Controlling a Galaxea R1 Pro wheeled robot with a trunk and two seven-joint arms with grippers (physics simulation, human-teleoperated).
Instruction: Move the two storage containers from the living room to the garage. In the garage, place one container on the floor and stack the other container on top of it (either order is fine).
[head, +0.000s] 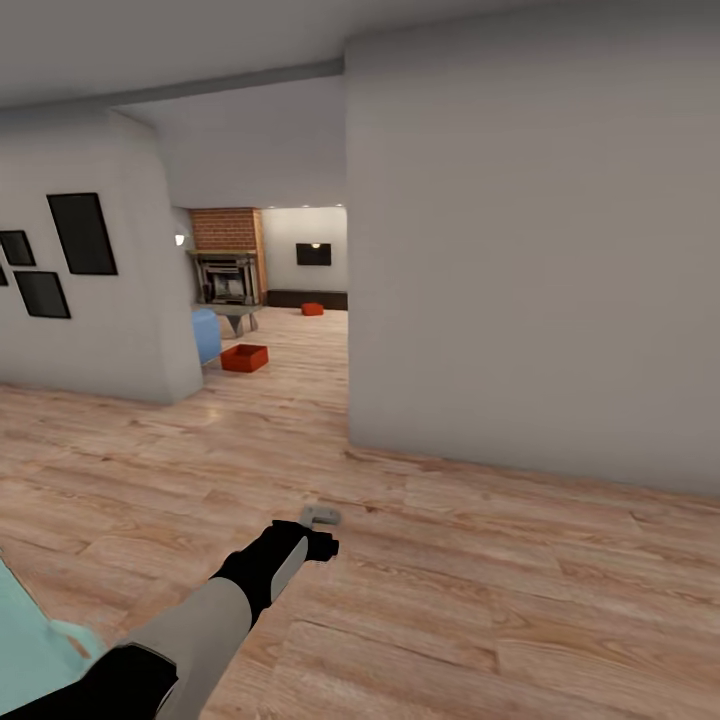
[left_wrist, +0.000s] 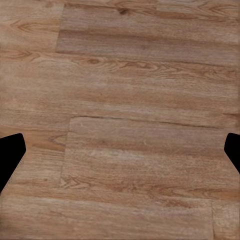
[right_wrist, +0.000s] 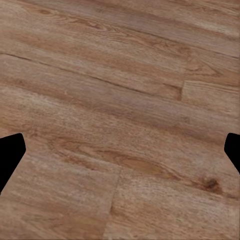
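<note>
Near bin (head: 244, 357): on wood floor (head: 480, 590), right of sofa (head: 206, 335). Far bin (head: 312, 309): beyond it, before the back wall (head: 305, 232).

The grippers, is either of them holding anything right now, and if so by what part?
Nothing is held. In both wrist views the fingers stand wide apart with bare wood floor between them. Both storage containers sit far ahead.

The blue sofa (head: 206, 335) is mostly hidden behind the white wall corner (head: 150, 330); the far orange-red plastic bin (head: 312, 309) is too small to detail.
</note>
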